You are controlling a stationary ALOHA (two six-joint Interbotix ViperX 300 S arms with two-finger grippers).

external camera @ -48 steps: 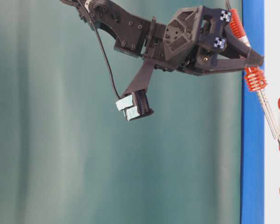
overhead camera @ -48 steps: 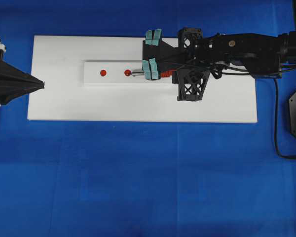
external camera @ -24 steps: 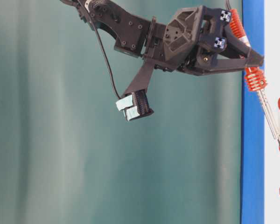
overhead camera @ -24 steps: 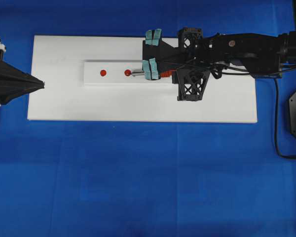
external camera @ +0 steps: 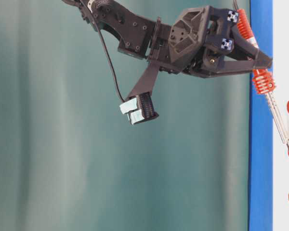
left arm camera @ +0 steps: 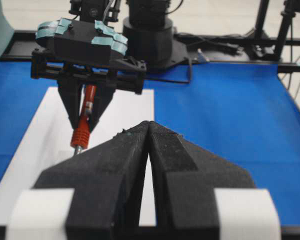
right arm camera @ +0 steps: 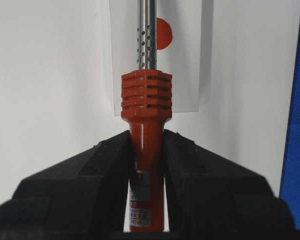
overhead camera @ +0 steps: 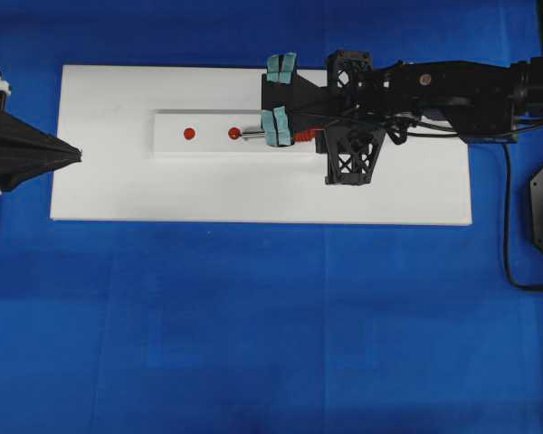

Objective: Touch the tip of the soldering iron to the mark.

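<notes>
Soldering iron's tip rests on the middle red dot; nothing has moved in the past second.

The right hand stays clamped on the soldering iron, its shaft slanting down to the mark on the white block. The left hand, closed and empty, remains at the white board's far end on the blue desk.

Soldering iron: red-orange handle, ribbed collar, silver shaft perforated with small dark holes. White block, centre of overhead frame, carries round red dots; mark red. White board on blue table cover. Right gripper: black fingers, teal-taped camera housing.
</notes>
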